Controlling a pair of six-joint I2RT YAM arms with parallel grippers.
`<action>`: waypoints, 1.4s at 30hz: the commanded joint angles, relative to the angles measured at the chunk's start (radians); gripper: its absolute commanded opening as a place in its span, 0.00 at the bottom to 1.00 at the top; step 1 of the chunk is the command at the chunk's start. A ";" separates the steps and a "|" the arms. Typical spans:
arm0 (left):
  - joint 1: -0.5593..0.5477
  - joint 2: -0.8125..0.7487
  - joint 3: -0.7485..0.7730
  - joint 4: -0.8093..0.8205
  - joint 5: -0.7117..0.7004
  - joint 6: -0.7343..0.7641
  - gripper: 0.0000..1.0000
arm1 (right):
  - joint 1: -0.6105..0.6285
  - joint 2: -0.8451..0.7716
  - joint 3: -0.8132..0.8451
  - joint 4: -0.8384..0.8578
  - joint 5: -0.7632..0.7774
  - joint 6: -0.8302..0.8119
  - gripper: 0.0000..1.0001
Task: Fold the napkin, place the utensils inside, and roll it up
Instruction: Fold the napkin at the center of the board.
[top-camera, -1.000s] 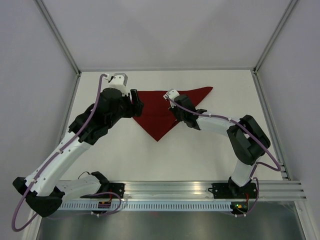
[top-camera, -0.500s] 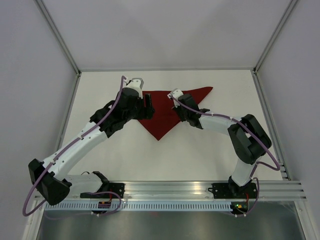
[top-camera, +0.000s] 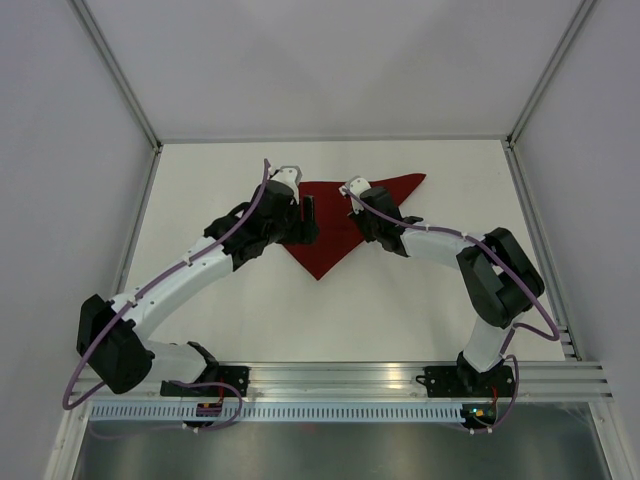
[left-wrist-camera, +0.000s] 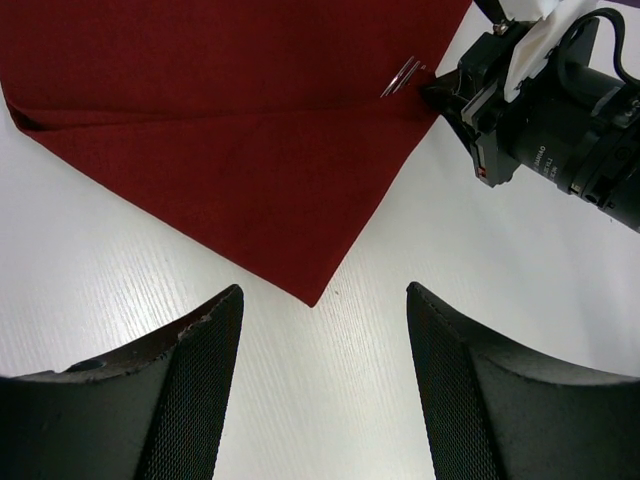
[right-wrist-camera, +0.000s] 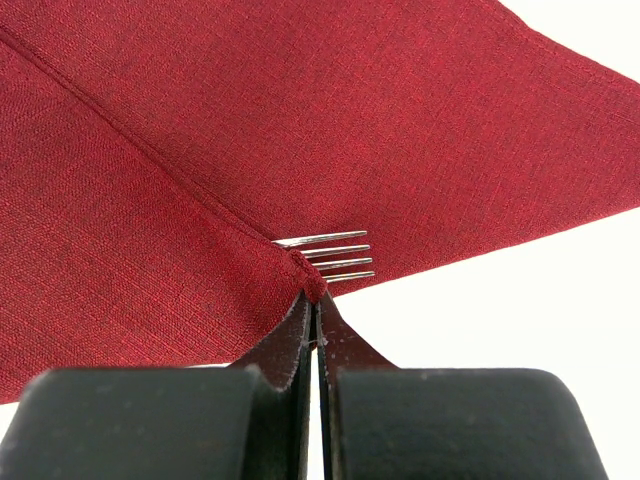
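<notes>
The dark red, thin cloth napkin (right-wrist-camera: 200, 150) lies folded into a triangle at the far middle of the white table (top-camera: 420, 300), its long edge away from me and its point towards the arm bases. A slim fork (right-wrist-camera: 325, 255) is tucked under the fold. Only its silver tines poke out past the hem; the handle is hidden.

My right gripper (right-wrist-camera: 312, 300) is closed tight on a small pinch of that hem, just beside the tines. I cannot tell whether it has the fork handle as well or cloth alone. My left gripper (left-wrist-camera: 322, 295) hangs open above the near point of the triangle, holding nothing.

Risks as I judge them:
- If the pinch holds cloth only, lifting or rolling could slide the fork out, since it already sits at the very edge.
- The cloth is soft and thin, so a pull from one pinch may drag the whole triangle across the table, or peel the upper layer off the lower one and undo the fold.
- A loose start to the roll would leave the tines sticking out.
- The two wrists are near each other over the napkin, so a careless sweep could knock them together.
</notes>
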 joint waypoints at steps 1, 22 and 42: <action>0.001 0.010 -0.010 0.066 0.025 -0.038 0.71 | -0.008 -0.012 0.000 0.022 -0.014 0.016 0.01; 0.001 0.018 -0.059 0.110 0.053 -0.041 0.71 | -0.017 0.052 0.057 0.027 0.006 0.015 0.00; 0.001 0.018 -0.095 0.147 0.082 -0.056 0.71 | -0.083 0.051 0.193 -0.105 -0.044 0.030 0.57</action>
